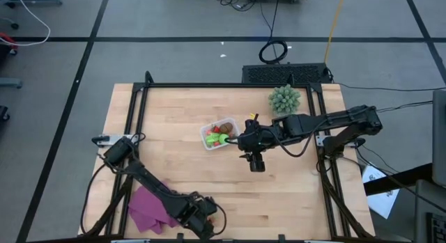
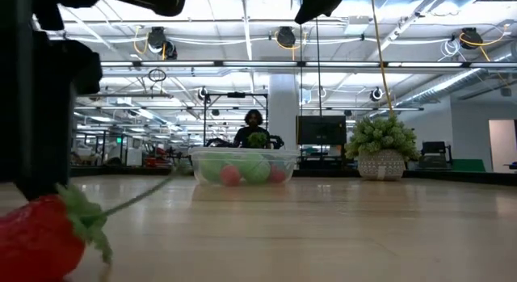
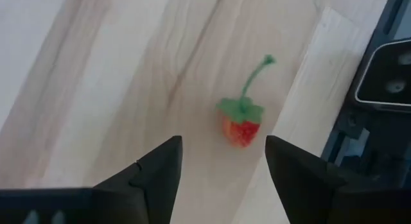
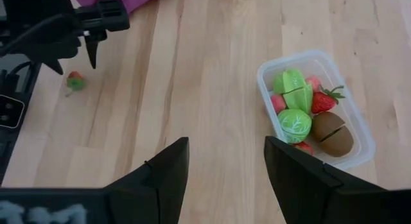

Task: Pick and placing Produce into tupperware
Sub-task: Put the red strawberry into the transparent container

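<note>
A small red strawberry with a green cap and stem (image 3: pixel 243 126) lies on the wooden table near its front edge, and looms large in the low view (image 2: pixel 39 243). My left gripper (image 3: pixel 223 147) hovers open just above it, fingers to either side, touching nothing. The clear tupperware (image 1: pixel 219 135) stands mid-table holding green pieces, a brown oval, a strawberry and small red and pink pieces (image 4: pixel 307 115). My right gripper (image 4: pixel 226 144) hangs open and empty above the table just right of the tupperware (image 1: pixel 256 163).
A purple cloth (image 1: pixel 150 208) lies at the front left beside my left arm. A spiky pale-green plant in a pot (image 1: pixel 284 98) stands at the back right. A black frame (image 3: pixel 379 76) edges the table near the strawberry. A person (image 2: pixel 253 128) sits far behind the table.
</note>
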